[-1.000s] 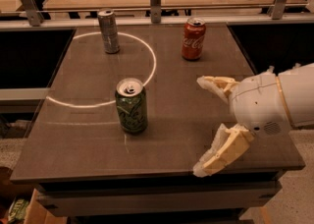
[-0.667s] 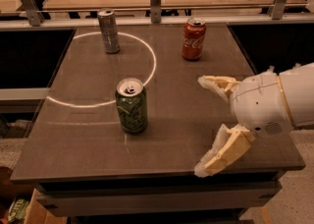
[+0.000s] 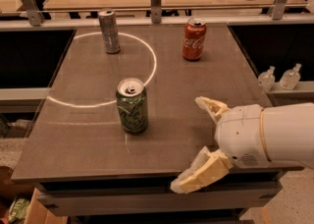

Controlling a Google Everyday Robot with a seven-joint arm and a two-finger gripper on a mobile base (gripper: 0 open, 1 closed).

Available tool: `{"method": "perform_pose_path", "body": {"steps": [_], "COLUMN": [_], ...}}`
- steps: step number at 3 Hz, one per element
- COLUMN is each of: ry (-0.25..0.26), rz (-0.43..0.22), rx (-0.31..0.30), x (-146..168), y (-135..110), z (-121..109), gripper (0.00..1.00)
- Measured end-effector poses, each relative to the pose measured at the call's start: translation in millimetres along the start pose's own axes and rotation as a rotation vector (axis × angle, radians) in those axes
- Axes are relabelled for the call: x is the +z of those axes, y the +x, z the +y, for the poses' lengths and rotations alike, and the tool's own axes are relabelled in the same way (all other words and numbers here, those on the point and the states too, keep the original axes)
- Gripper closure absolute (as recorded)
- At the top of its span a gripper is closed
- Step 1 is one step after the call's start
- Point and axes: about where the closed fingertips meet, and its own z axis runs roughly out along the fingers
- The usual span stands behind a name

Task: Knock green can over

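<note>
The green can (image 3: pixel 132 106) stands upright near the middle of the dark table (image 3: pixel 88 134), with pale swirl markings and a silver top with a pull tab. My gripper (image 3: pixel 191 144) is at the front right of the table, to the right of the can and apart from it. Its two cream fingers (image 3: pixel 198 174) are spread wide and hold nothing.
A red Coca-Cola can (image 3: pixel 194 39) stands at the back right. A taller silver-grey can (image 3: pixel 109 31) stands at the back left. A white ring (image 3: pixel 105 68) is marked on the tabletop. Two small bottles (image 3: pixel 279 77) sit on a ledge to the right.
The gripper has shifted slightly left and toward the table's front edge. The green can has not moved.
</note>
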Motion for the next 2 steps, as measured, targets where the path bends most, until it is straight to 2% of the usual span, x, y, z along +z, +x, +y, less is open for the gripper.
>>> {"method": "perform_pose_path", "body": {"steps": [1, 2], "ry": [0.069, 0.105], "rz": [-0.105, -0.239], "rx": [-0.015, -0.054], "x": [22.7, 35.4], "y": [1.7, -8.0], "z": [-14.3, -32.7], "gripper": [0.0, 0.0]}}
